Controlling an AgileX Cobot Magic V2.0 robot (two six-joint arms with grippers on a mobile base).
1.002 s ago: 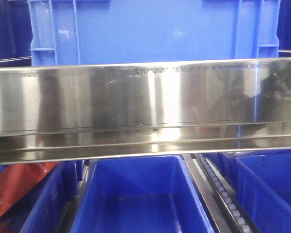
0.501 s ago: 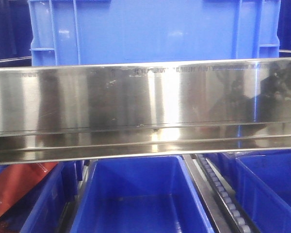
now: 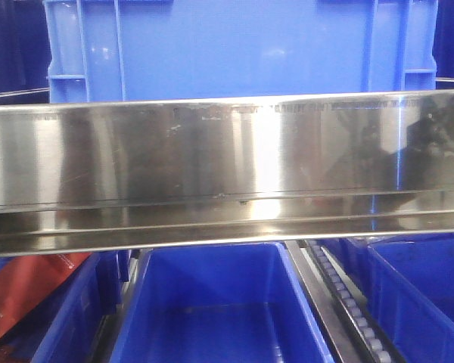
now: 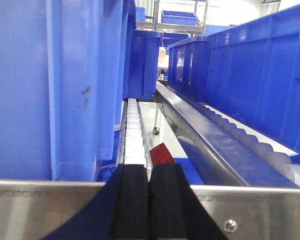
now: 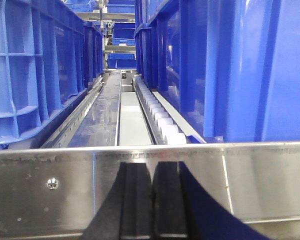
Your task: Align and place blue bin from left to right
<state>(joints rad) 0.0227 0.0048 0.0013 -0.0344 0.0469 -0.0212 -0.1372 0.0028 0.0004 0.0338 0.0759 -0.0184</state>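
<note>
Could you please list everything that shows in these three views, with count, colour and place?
blue bin: one, bright mid-blue, on the upper shelf level behind the steel rail, filling the top of the front view.
steel rail: one, shiny silver, across the middle of the front view.
lower bins: at least three, blue, open-topped, below the rail.
red item: one, red, in the lower left bin; what it is I cannot tell.
roller track: one, grey, between the middle and right lower bins.
left gripper: black fingers pressed together, beside the bin's wall.
right gripper: black fingers together, at the rail.
</note>
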